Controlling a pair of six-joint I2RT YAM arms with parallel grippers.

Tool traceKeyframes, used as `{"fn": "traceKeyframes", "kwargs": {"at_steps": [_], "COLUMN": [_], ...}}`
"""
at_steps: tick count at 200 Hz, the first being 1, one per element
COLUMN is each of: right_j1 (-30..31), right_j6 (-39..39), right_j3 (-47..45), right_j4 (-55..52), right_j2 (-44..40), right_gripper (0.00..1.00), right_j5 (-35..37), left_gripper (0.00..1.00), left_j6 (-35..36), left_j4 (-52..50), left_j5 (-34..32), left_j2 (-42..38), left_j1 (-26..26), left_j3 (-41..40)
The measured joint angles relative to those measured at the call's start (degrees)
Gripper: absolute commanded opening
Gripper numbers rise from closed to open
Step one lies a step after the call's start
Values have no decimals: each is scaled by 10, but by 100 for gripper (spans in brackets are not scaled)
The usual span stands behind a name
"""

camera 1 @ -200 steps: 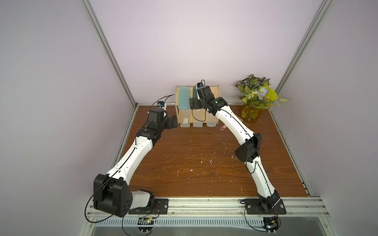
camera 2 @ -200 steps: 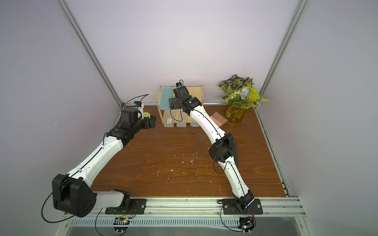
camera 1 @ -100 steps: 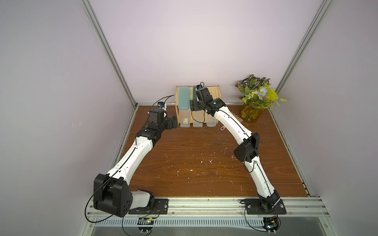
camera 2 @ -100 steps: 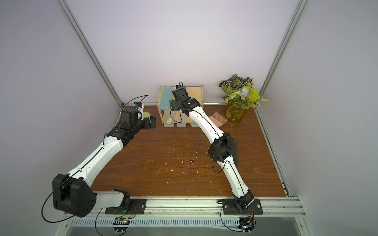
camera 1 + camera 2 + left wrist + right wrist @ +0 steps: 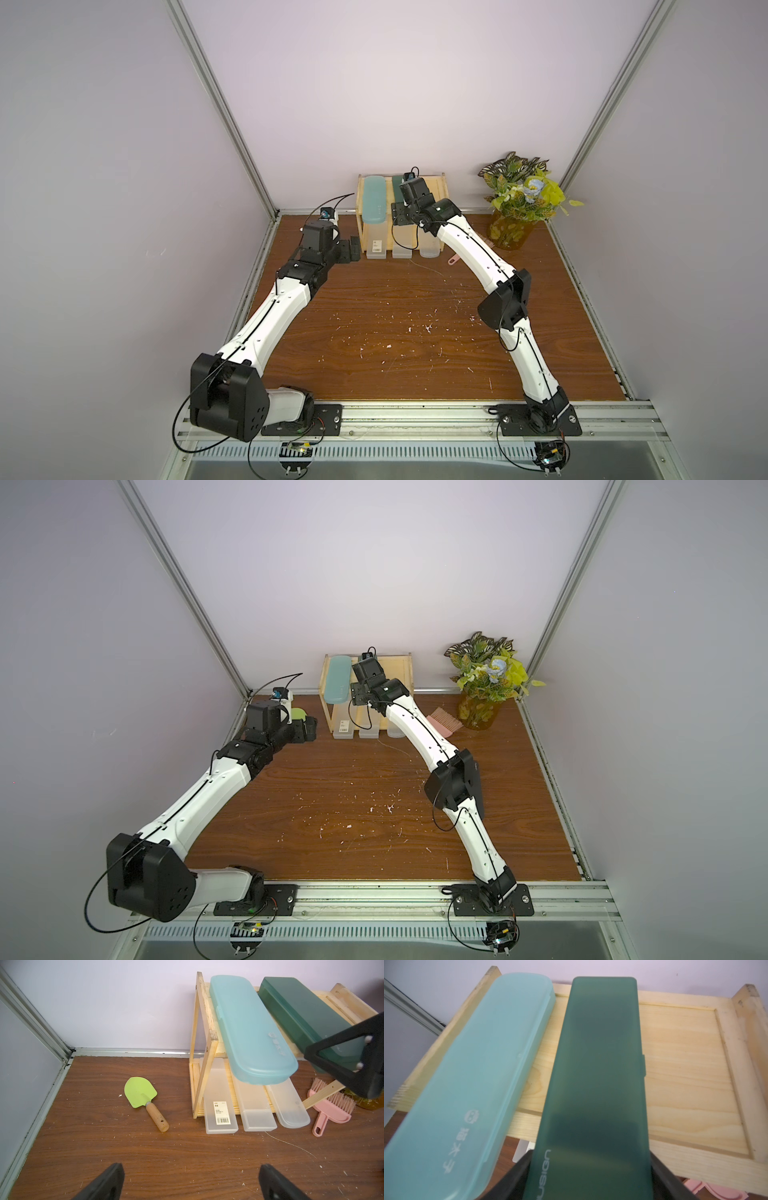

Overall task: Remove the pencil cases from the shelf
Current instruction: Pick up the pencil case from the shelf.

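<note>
Five pencil cases, one shelf, one green trowel, one pink brush, one plant, two arms.

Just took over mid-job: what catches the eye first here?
The right gripper grips the near end of the dark green translucent plastic pencil case atop the light pine wooden shelf, beside a light teal plastic case. The left gripper hangs open over the brown table.
</note>
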Motion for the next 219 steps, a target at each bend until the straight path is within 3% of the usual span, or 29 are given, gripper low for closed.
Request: {"fn": "traceKeyframes", "kwargs": {"at_steps": [51,67,87,158,185,219], "right_j1": [-7,-10,-12,-13,-10,5], "right_j6": [2,4,4,3,4,9], "right_j3": [-13,-16,-19,-85,-170,-402], "right_j4": [-8,-16,-27,-55,-49,7], "right_j2": [-12,-17,-24,-122,-205,-374], "right_gripper": [51,37,27,27,25,24], "right_j5": [5,10,16,17,15,11], "left_gripper": [100,100,100,100,100,100], "left_j6": [0,0,0,-2,-3,-9], "left_j4": [0,0,0,0,0,2], "left_j5": [0,0,0,3,7,16], "left_j2": [0,0,0,0,0,-2], "left_j1": [0,0,0,0,0,0], "left_j3": [0,0,0,0,0,0]}}
